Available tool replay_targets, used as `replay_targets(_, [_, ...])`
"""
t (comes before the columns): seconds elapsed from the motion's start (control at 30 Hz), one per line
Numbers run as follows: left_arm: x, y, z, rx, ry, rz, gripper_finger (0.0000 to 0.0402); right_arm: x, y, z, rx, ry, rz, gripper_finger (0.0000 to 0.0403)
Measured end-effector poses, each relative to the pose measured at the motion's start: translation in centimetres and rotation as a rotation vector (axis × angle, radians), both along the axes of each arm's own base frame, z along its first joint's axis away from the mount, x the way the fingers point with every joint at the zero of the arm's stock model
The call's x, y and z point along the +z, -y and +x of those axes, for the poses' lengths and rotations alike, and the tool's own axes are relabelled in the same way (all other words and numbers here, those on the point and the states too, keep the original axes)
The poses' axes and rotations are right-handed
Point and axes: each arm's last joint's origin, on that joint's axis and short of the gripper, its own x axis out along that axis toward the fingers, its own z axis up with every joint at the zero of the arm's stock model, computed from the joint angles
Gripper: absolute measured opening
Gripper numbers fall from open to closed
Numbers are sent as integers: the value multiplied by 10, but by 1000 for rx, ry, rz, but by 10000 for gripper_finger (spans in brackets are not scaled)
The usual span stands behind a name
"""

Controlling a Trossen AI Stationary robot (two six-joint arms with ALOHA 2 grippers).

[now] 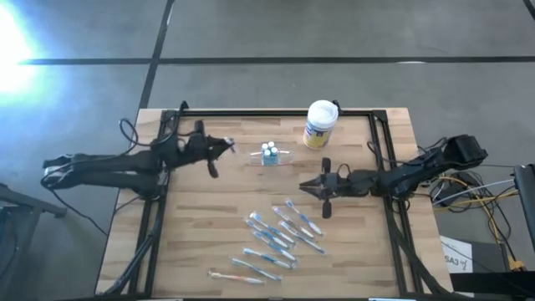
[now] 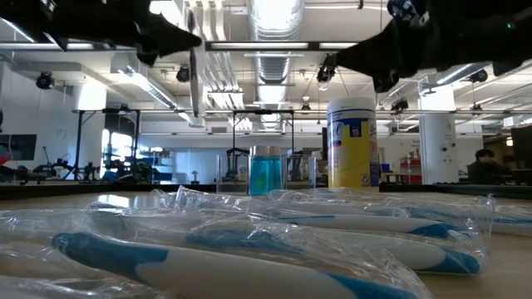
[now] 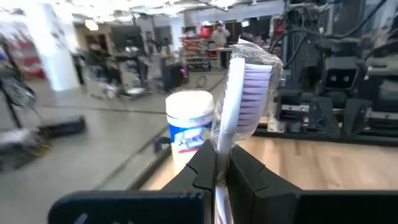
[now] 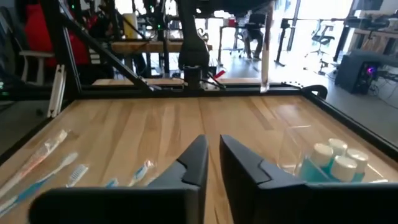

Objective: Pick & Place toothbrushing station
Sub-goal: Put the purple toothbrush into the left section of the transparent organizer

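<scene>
The clear toothbrushing station (image 1: 269, 156) stands on the table near the far middle with small blue bottles in it. It also shows in the low view (image 2: 268, 174) and the right wrist view (image 4: 323, 158). My left gripper (image 1: 224, 146) hovers just left of it, above the table, shut on a wrapped white toothbrush (image 3: 239, 93). My right gripper (image 1: 305, 188) hovers to the station's near right and holds nothing. Its fingers (image 4: 211, 149) stand close together with only a narrow slit between them. My left gripper pinches the toothbrush's white handle (image 3: 221, 149) between its two fingers, just below the bristle head, through the clear wrap. The fingers come about level from the table's left and lie across the handle. The brush stands near upright, head up, lifted clear of the table (image 2: 195, 75).
A white canister with a yellow label (image 1: 320, 124) stands at the far edge, right of the station. Several wrapped blue-and-white toothbrushes (image 1: 280, 238) lie across the near middle of the table. A black frame (image 1: 384, 159) borders the table.
</scene>
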Motion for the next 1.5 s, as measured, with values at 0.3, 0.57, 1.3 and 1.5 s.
replay_targets(0.3, [-24, -37, 28, 30, -8, -63, 18, -26, 1, -6, 0, -72, -16, 9])
replay_targets(0.57, [-34, -52, 57, 41, -26, -72, 18, -24, 0, -3, 9, -58, -13, 8])
replay_targets(1.3, [-93, -72, 79, 117, -154, -121, 18, -25, 1, -4, 10, -63, -16, 8])
replay_targets(1.5, [-98, -73, 81, 118, -161, -124, 17, -25, 1, -4, 12, -66, -30, 8])
